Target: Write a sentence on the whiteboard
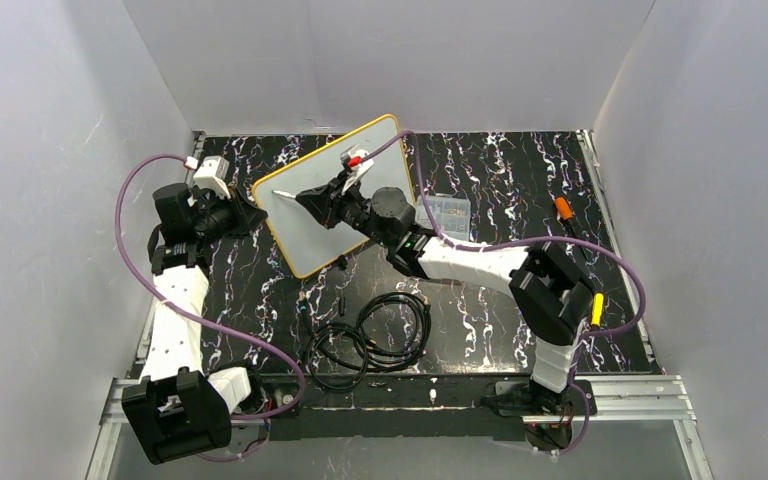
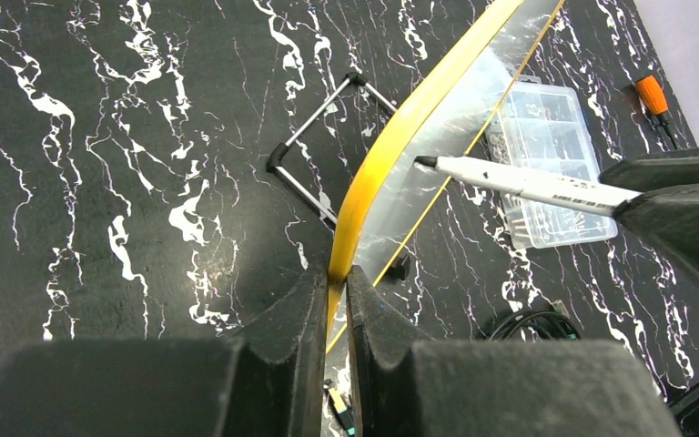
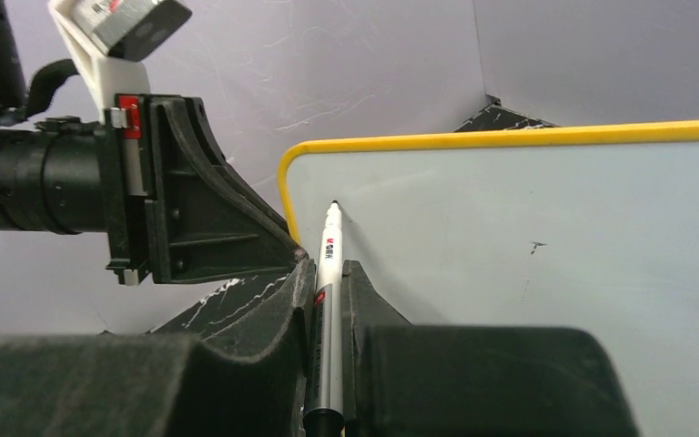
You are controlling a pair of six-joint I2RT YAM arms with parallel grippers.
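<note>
The whiteboard [image 1: 380,145] with its yellow-orange rim is held tilted up off the table. My left gripper [image 1: 256,212] is shut on the rim at the board's left edge, as the left wrist view shows [image 2: 337,278]. My right gripper [image 3: 328,273] is shut on a silver-white marker [image 3: 330,241]. The marker's dark tip is at the board surface [image 3: 555,237] near its corner, close to the left gripper. No sentence shows on the board, only a tiny dark mark [image 3: 536,246]. In the top view the right gripper [image 1: 310,200] lies over the board's middle.
A clear compartmented parts box [image 1: 445,213] lies right of the board. An orange-handled tool [image 1: 564,208] lies at the far right. Black coiled cables [image 1: 370,335] lie near the front. A black wire stand [image 2: 319,137] lies behind the board. White walls enclose the table.
</note>
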